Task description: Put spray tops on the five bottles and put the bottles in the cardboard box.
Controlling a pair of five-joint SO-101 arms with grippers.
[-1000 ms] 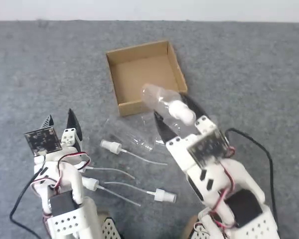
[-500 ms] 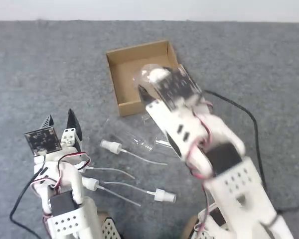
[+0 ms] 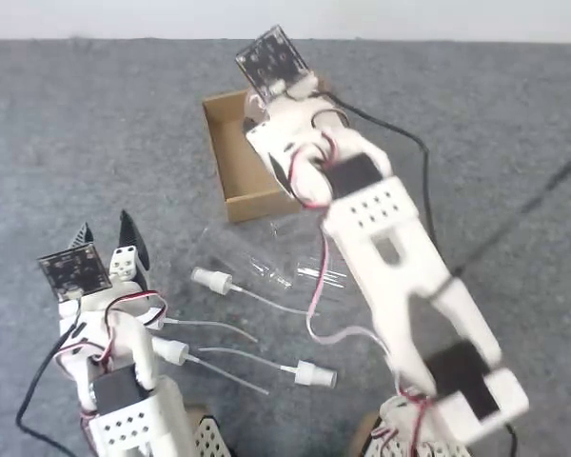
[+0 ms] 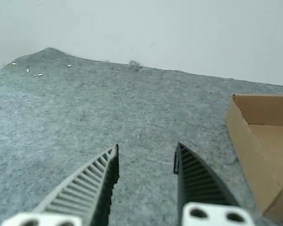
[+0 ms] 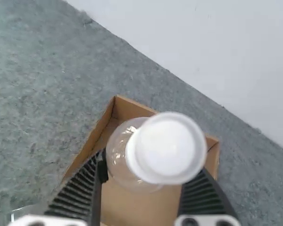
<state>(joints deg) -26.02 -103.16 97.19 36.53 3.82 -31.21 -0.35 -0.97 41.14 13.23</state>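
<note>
The right claw (image 5: 148, 175) is clamped on a bottle (image 5: 122, 157) with its white top (image 5: 166, 147) already fitted. The bottle hangs over the open box (image 5: 90, 143), inside its walls.

The likeliest slip is at the release. The clear plastic is smooth and round, so if it is let go from too high it could bounce or roll against the low wall and tip out. A claw finger catching the rim on the way down could also shove the light box across the worktop (image 3: 514, 124).

The left claw (image 4: 147, 149) stands apart with nothing in it, well short of the box on its near side. Between it and the box lie four loose tops (image 3: 212, 279), their thin tubes trailing. Clear uncapped bottles (image 3: 266, 259) lie just in front of the box, their number hard to tell.

From above, the right arm's own body covers the grip, and the right wrist view supplies it: fingers on either side of the bottle, top seated. The high view adds the layout of the parts not yet assembled.
</note>
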